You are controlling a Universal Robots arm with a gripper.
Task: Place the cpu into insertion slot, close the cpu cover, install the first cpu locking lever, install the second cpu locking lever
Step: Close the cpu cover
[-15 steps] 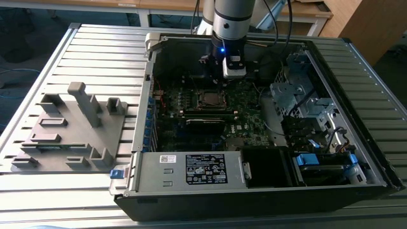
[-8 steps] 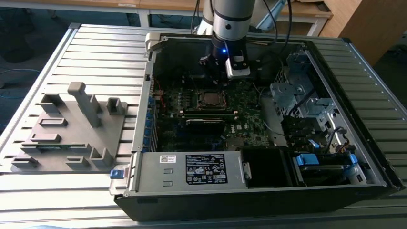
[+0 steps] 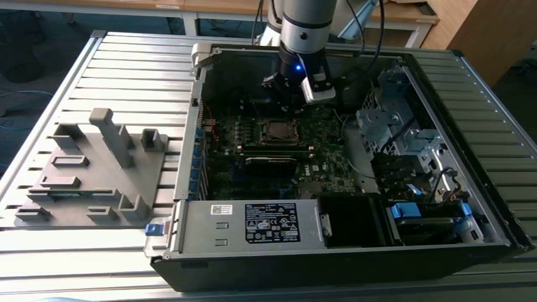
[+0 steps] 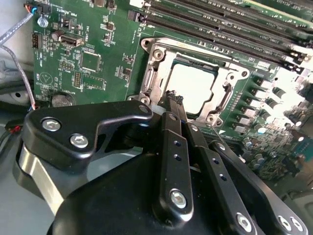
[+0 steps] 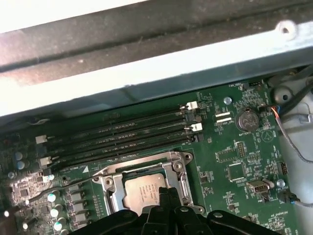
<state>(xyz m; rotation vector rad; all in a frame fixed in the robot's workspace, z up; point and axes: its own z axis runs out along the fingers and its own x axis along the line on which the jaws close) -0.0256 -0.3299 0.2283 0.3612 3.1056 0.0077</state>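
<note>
claw (image 4: pixel 174 100): fingers pinched together, nothing visible between them. Tips sit over the cover's near edge; can't tell if they touch it.
cpu (image 4: pixel 193 85): flat in the slot (image 3: pixel 275 130), just ahead of and below the claw tips. Silver top shows through the cover's window.
cover (image 4: pixel 152 78): looks folded down, framing the cpu; I'd call that step done.
levers: can't tell if latched.
why this pose: closed tips make one narrow point, which probably suits pushing a thin part rather than gripping.
case (image 3: pixel 336 270): lies open on the table (image 3: pixel 126 69) and holds the board (image 4: pixel 98 63). The claw reaches down inside.
memory slots (image 5: pixel 127 132): on the board, beyond the cpu from the claw.
grey fixture (image 3: pixel 92 176): outside the case, well apart from the claw.
</note>
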